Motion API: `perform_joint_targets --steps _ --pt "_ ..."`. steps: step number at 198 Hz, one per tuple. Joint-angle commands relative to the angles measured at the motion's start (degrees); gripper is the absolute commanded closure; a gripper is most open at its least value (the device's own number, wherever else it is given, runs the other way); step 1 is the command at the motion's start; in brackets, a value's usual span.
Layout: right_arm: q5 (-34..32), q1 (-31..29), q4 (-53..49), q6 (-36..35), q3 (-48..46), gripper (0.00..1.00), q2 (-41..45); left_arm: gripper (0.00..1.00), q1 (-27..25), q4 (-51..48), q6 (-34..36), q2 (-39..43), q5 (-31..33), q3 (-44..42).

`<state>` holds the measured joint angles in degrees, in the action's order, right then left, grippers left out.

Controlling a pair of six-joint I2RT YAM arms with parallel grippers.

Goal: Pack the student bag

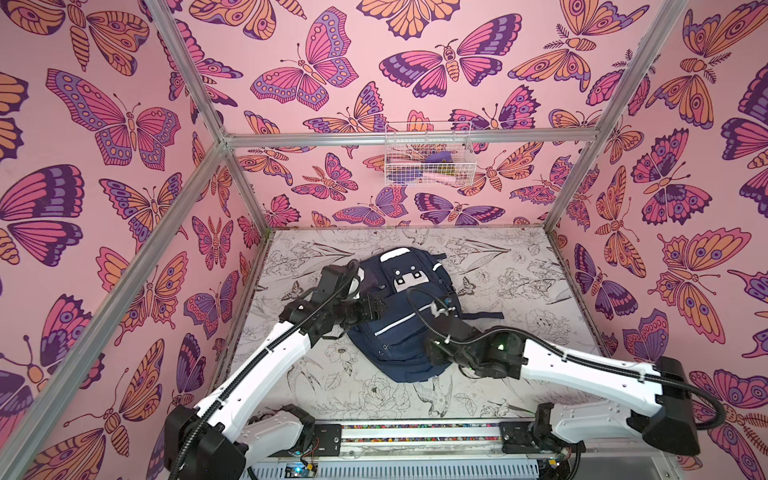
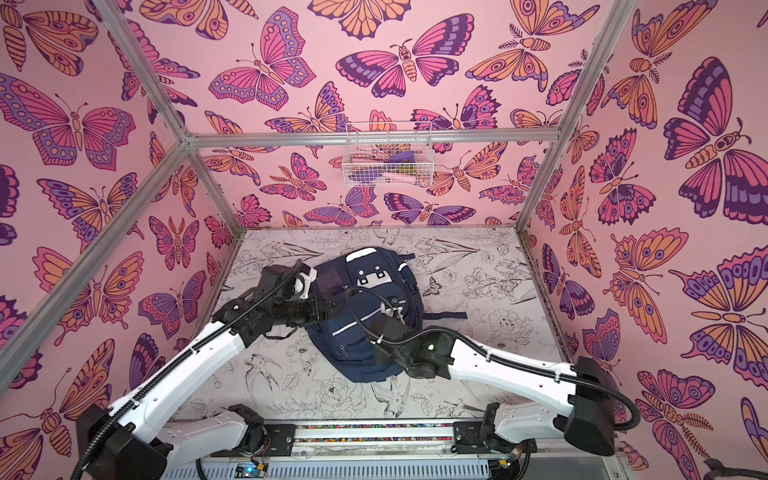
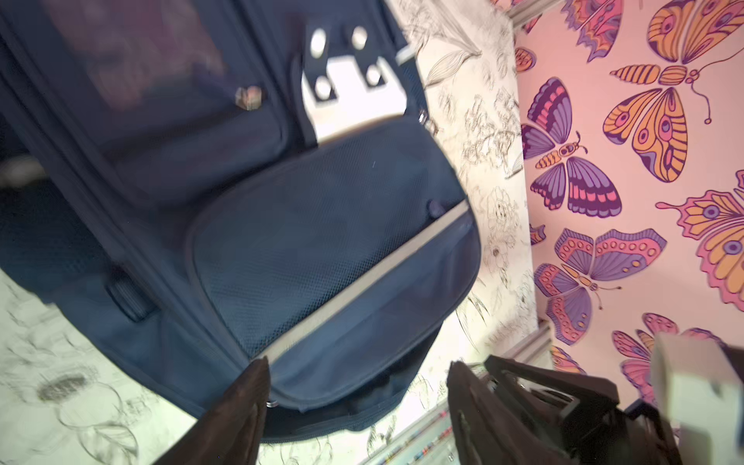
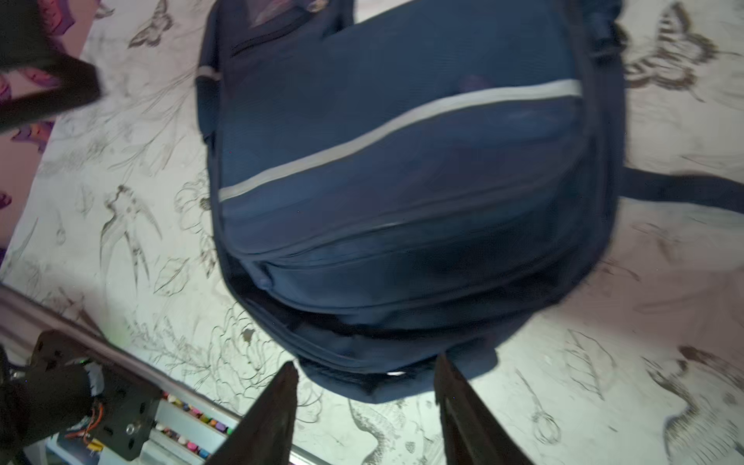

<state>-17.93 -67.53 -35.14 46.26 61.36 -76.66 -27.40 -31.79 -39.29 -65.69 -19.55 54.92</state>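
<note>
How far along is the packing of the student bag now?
Done: only the student bag lies on the table, with no loose items beside it. In hand: nothing; the left pincer and right pincer stand open at the bag. Left: perhaps closing; whether its zips are shut, I cannot tell.

Both top views are bright, evenly lit from above and sharp at centre; the wide lens splays the frame bars [image 1: 185, 70] outward toward 10 and 2 o'clock. Shadows under the student bag [image 1: 395, 349] are soft and short. Both wrist views smear with motion blur; the table [image 4: 604, 382] glares pale, and the bag's white patch [image 3: 354, 100] is blown out.
</note>
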Motion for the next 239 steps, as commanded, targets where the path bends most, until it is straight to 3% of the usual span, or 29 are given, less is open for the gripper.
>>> perform_joint_targets --steps 1,35,85,134,156,183,239 --pt "-0.47 -4.41 2.73 -6.28 5.83 0.42 -8.42 0.29 0.32 3.59 -6.55 -0.79 -6.03 -5.10" --pt "0.70 -5.60 2.07 -7.14 11.84 0.42 -18.61 0.32 1.23 11.40 -12.09 -2.25 -8.97 -12.63" --pt "0.93 -5.60 2.18 -5.86 11.94 0.41 -20.24 0.42 4.52 19.78 -16.81 -6.48 -14.21 -17.33" --pt "-1.04 -5.09 1.89 -4.77 12.71 0.41 -22.34 0.77 6.12 25.07 -18.84 -8.82 -17.44 -18.42" --pt "-2.49 -4.73 1.39 -4.56 14.68 0.45 -24.22 0.87 6.47 25.71 -18.82 -8.09 -18.29 -18.62" --pt "-4.82 -3.17 1.65 -2.81 15.58 0.52 -25.63 0.88 6.65 26.39 -18.76 -7.82 -19.19 -18.62" --pt "-3.14 -1.16 0.52 -2.14 17.43 0.68 -28.29 0.88 7.00 26.59 -18.25 -7.79 -19.96 -18.86"
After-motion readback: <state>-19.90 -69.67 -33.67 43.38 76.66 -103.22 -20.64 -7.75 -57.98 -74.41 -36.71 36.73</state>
